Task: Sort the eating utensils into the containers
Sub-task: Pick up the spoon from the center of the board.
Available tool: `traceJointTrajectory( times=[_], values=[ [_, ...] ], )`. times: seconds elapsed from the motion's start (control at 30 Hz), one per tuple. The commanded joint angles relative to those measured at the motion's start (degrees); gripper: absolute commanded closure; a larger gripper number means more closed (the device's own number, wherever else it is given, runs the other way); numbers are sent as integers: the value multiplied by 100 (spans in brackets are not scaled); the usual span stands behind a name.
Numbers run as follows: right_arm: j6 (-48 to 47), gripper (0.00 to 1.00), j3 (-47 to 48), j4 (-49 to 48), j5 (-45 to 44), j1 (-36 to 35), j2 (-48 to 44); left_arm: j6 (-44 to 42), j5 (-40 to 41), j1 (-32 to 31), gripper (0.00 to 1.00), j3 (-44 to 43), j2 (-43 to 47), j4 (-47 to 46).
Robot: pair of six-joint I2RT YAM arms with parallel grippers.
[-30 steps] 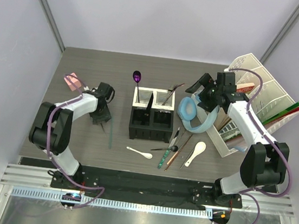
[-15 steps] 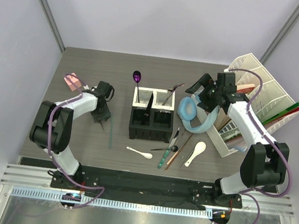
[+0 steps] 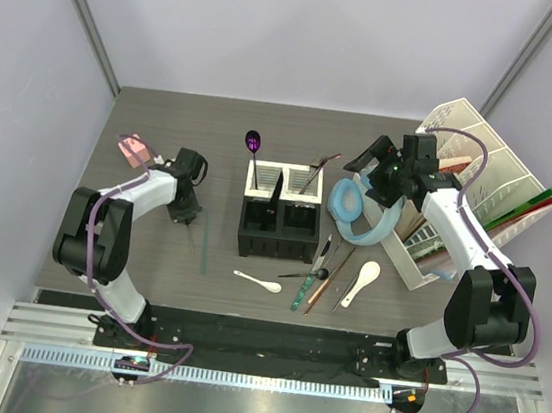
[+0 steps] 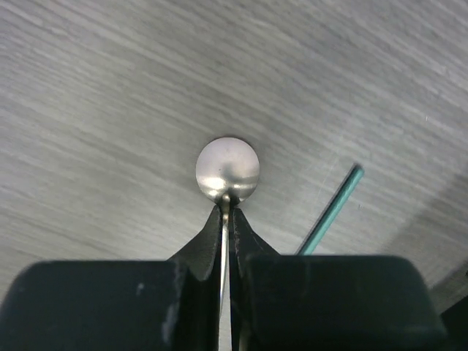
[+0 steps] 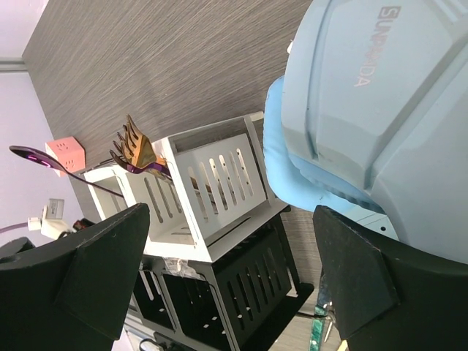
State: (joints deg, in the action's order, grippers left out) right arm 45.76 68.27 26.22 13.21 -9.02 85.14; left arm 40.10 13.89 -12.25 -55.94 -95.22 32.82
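Observation:
In the left wrist view my left gripper [image 4: 227, 210] is shut on the thin handle of a small silver spoon [image 4: 227, 168], whose round bowl rests on the table. From above, that gripper [image 3: 187, 213] sits left of the black and white containers [image 3: 278, 229]. They hold a purple spoon [image 3: 252, 143], a black knife [image 3: 275, 198] and forks [image 3: 317, 169]. My right gripper [image 3: 366, 157] stands open above the light blue ring-shaped thing [image 3: 349, 203], nothing between its fingers [image 5: 102, 270]. Loose utensils [image 3: 320, 272] and two white soup spoons [image 3: 259, 282] [image 3: 361, 282] lie in front of the containers.
A thin green stick [image 3: 204, 246] [image 4: 333, 212] lies just right of the left gripper. A pink block [image 3: 136, 149] sits at the far left. The big white slotted rack [image 3: 475, 186] stands at the right, close to the right arm.
The left gripper's jaws have closed onto the silver spoon's handle. The right arm has not moved.

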Motion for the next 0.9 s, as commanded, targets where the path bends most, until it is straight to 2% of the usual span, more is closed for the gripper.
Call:
traceJointTrajectory(
  times=[0.0,0.13,0.4,0.53,0.57,0.67,0.87],
  values=[
    [161,0,-33,77,-117,49,-130,-309,-18,21,100,-337,573,444],
    [170,0,-16,85,-108,49,-24,-459,35,21,100,-637,724,760],
    [135,0,72,-37,-29,49,310,-459,78,-14,100,-1155,1013,832],
    [468,0,64,-187,-3,49,380,-389,202,-181,100,-2129,1243,893],
    [556,0,72,-248,23,49,424,-362,193,-216,100,-2636,1217,884],
    [733,0,116,-494,137,49,547,-231,-44,-365,100,-3438,875,928],
    [610,0,283,-548,278,49,600,-248,-27,-1007,100,-4012,-31,744]
  ],
)
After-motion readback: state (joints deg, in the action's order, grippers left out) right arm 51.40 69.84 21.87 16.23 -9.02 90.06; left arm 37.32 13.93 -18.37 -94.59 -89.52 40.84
